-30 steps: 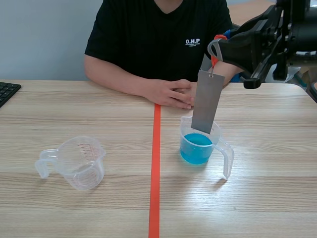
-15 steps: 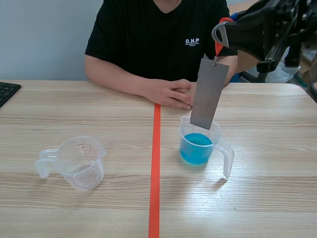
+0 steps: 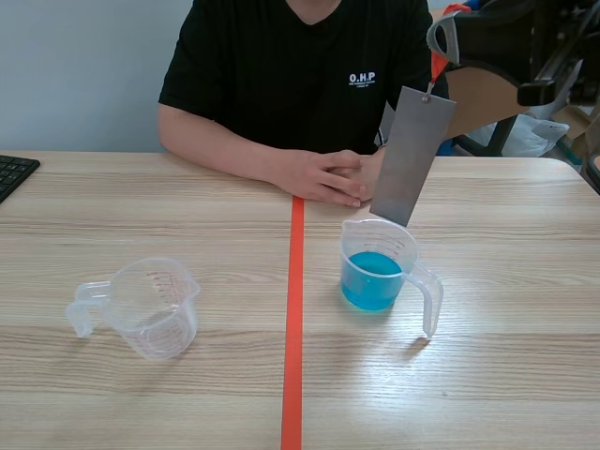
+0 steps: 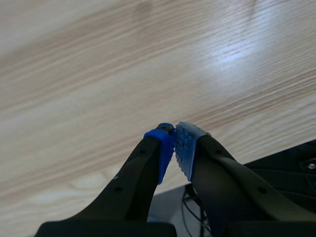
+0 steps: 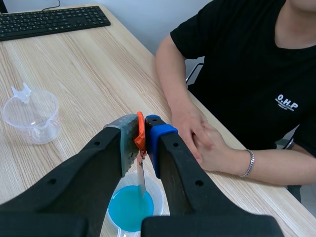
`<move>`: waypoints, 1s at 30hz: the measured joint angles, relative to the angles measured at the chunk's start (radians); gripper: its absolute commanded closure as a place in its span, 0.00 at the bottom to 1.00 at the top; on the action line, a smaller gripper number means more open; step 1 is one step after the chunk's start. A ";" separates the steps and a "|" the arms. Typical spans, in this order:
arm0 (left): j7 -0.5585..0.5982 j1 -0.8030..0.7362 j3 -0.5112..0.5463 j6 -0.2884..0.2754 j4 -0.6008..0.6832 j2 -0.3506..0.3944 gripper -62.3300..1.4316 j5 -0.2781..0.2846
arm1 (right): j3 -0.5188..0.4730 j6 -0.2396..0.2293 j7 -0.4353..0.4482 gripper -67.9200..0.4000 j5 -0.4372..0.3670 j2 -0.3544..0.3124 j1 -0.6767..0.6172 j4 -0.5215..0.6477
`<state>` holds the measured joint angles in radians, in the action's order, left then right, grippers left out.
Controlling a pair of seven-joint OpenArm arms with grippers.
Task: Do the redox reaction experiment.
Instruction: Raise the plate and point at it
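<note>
A grey metal plate [image 3: 412, 156] hangs tilted from an orange tag [image 3: 439, 58], its lower edge just above the rim of the cup. My right gripper [image 3: 448, 30] is raised at the upper right and shut on that orange tag [image 5: 141, 137]; the metal plate [image 5: 141, 177] shows edge-on below the fingers. Under it stands a clear measuring cup of blue liquid [image 3: 377, 277], also under the right gripper [image 5: 143, 133] as the blue liquid cup [image 5: 130, 207]. An empty clear measuring cup [image 3: 148, 307] sits on the left; it shows as the empty cup [image 5: 30, 114]. My left gripper [image 4: 175, 140] is shut over bare wood.
A person sits across the table with clasped hands [image 3: 337, 175] resting just behind the blue cup. A black keyboard [image 3: 13, 172] lies at the far left edge. An orange-red tape line [image 3: 294, 319] runs down the table's middle.
My right gripper has risen and moved right, lifting the metal plate out of the blue cup; the plate's lower edge now hangs above the rim.
</note>
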<state>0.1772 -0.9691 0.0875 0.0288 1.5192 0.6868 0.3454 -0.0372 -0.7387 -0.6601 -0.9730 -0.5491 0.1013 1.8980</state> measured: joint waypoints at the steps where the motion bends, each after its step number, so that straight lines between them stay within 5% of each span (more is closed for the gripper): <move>1: -0.002 0.012 0.000 -0.002 0.000 0.023 0.90 0.000 | 0.000 0.000 0.000 0.97 0.000 0.000 0.000 0.000; 4: -0.005 0.069 0.000 -0.009 0.006 0.093 0.90 0.000 | 0.000 0.000 0.000 0.97 0.000 0.000 0.000 0.000; 9: -0.008 0.197 0.000 -0.137 0.048 0.197 0.90 0.003 | 0.000 0.000 0.000 0.97 0.000 0.000 0.000 0.000; 16: -0.049 0.441 -0.093 -0.161 0.130 0.263 0.90 0.029 | 0.000 0.000 0.000 0.97 0.000 0.000 0.000 0.000; 24: -0.157 0.772 -0.458 -0.161 0.134 0.208 0.90 -0.026 | 0.000 0.000 0.000 0.97 0.000 0.000 0.000 0.000; 30: -0.196 0.917 -0.571 -0.159 0.098 0.090 0.90 -0.096 | 0.000 0.000 0.000 0.97 0.000 0.000 0.000 0.000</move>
<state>-0.0189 -0.0517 -0.4835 -0.1303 1.6176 0.7773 0.2497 -0.0372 -0.7387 -0.6598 -0.9726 -0.5488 0.1013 1.8980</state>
